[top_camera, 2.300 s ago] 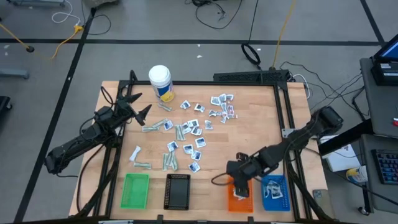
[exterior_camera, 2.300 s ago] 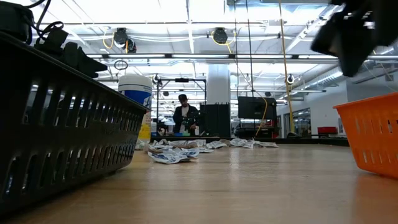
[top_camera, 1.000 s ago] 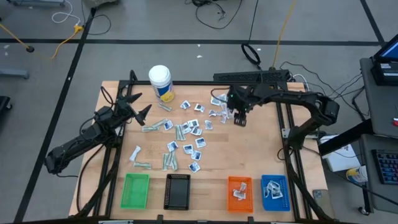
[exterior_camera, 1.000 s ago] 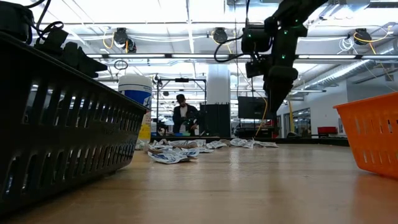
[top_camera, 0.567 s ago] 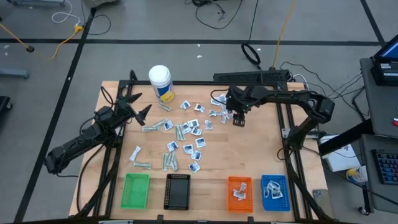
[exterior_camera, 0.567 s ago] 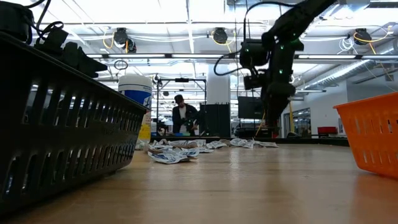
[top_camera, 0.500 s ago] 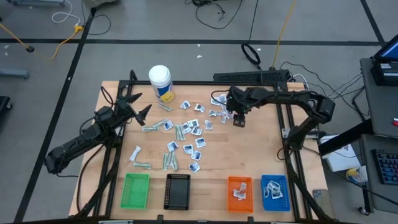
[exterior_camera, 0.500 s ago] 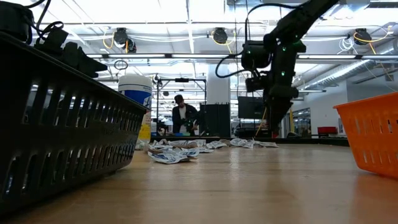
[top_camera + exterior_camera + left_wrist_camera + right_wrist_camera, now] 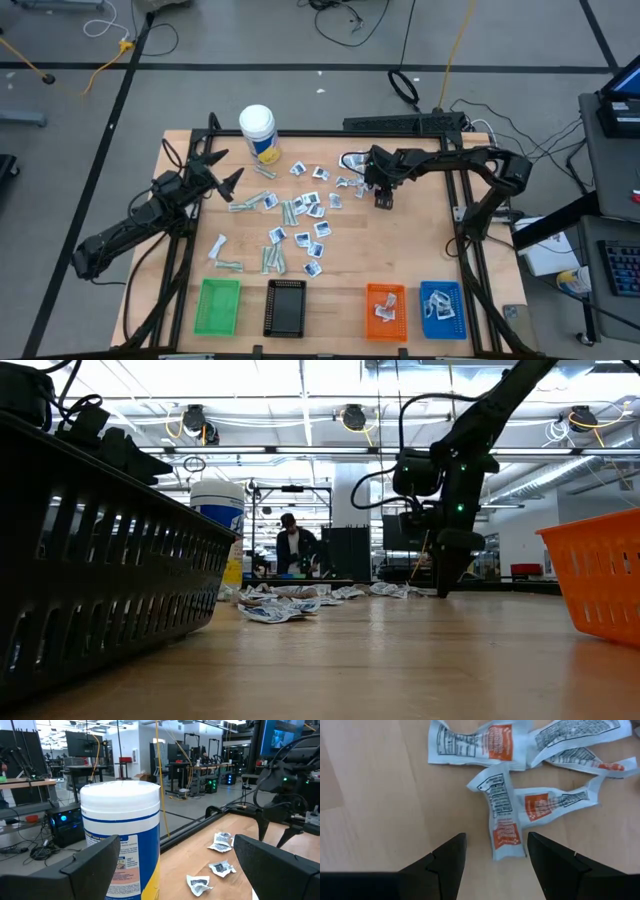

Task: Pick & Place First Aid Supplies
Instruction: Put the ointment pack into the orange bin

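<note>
I work on a desk (image 9: 420,250) of pale wood with a dark frame along its edges. At its near edge four trays stand in a row: a green tray (image 9: 218,306), a black tray (image 9: 287,307), an orange tray (image 9: 385,310) and a blue tray (image 9: 442,309). The orange and the blue one already hold some packets.

My right hand (image 9: 384,196) is low over the desk, in the far right part of it, with the fingers (image 9: 448,861) apart and nothing between them. Just in front of it lie the white sachets with red print (image 9: 502,810). The nearest one lies with its long axis pointing from my fingers away, red end close to me, and it touches a second sachet that goes off sideways from it. At least three more lie beyond, across my line of view.

The other first aid supplies (image 9: 300,215) are scattered over the middle of the desk: square white-and-blue sachets and longer grey-green strips (image 9: 272,260), which point in many directions.

My left hand (image 9: 218,168) waits over the far left part, wide open and holding nothing, near the tall white bottle (image 9: 258,133) that stands upright at the far edge.

Beyond the desk is a grey floor with cables. In the low view the room is a big lit hall, and a person (image 9: 295,550) stands far behind at a workplace.
</note>
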Available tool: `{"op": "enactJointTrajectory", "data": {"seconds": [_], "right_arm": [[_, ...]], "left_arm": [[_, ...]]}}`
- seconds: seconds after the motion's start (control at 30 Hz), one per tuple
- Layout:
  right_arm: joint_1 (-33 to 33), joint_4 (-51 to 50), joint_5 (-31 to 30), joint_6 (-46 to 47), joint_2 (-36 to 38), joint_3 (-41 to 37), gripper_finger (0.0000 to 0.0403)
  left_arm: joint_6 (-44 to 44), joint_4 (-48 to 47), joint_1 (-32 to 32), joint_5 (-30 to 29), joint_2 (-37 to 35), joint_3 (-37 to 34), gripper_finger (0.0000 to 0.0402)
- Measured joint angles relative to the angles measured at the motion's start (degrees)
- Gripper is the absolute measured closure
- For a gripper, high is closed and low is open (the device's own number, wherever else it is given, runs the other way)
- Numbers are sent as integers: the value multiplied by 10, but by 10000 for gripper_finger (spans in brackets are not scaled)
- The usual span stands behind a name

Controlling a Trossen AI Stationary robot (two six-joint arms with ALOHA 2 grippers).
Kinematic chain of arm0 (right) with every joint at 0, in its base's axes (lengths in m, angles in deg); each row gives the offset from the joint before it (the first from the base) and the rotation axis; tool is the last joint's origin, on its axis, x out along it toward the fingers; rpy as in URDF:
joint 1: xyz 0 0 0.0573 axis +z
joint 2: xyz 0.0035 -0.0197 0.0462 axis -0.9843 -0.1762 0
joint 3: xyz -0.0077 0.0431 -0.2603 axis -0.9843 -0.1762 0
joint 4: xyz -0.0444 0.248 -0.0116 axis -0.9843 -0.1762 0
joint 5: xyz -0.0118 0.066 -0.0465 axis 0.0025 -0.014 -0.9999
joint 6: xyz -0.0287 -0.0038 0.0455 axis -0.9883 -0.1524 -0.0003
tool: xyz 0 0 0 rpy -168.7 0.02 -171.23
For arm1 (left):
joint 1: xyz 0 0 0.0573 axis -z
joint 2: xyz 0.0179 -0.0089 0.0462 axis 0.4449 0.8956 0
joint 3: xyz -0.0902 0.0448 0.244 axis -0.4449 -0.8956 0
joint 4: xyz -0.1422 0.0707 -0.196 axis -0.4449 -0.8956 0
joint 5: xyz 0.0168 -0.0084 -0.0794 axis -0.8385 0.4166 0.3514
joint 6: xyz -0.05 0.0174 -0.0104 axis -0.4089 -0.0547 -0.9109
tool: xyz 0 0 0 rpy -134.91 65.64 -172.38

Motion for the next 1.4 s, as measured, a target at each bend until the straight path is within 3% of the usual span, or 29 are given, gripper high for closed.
{"op": "enactJointTrajectory", "data": {"seconds": [0.17, 0.47, 0.93, 1.4], "right_arm": [[-2, 0, 2, -6, -1, 0, 232], [-2, -3, 0, -10, -2, 0, 391], [28, -119, -10, 144, 71, 39, 400], [120, -304, -79, 460, 162, 94, 402]], "left_arm": [[0, 0, 0, 0, 0, 0, 5], [0, 0, 0, 0, 0, 0, 5], [0, 0, 0, 0, 0, 0, 5], [0, 0, 0, 0, 0, 0, 5]]}}
